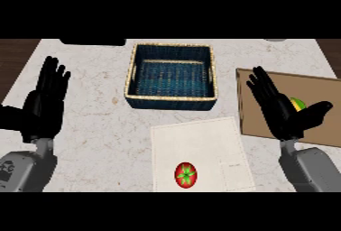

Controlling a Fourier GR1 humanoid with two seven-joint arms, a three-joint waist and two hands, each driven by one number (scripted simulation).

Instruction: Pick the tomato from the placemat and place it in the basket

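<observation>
Since neither hand has closed on anything, the task is judged to be at its opening step, with the reach toward the tomato not yet begun. A pale marbled counter [93, 131] is seen to carry everything. On its far middle a dark blue woven basket [172, 102] with a straw-coloured rim is set, and nothing is seen inside it. At the right, a brown cutting board [313, 90] lies flat, partly covered by the right hand [283, 113]; a small yellow-green item [297, 104], too hidden to be named, is glimpsed on it behind that hand. Near the lower middle, a whitish placemat [200, 144] is laid just short of the basket. The left hand [43, 106] is held over the counter's left side, fingers straight and spread, with nothing grasped. The right hand is likewise open, fingers extended and thumb out to the side, and nothing is held. The tomato [186, 175], red with a green calyx, rests on the near part of the placemat, well apart from both hands.

For the next move, the right hand would probably be brought back and inward over the tomato, lowered, and its fingers curled round the fruit before any lift toward the basket is attempted.
</observation>
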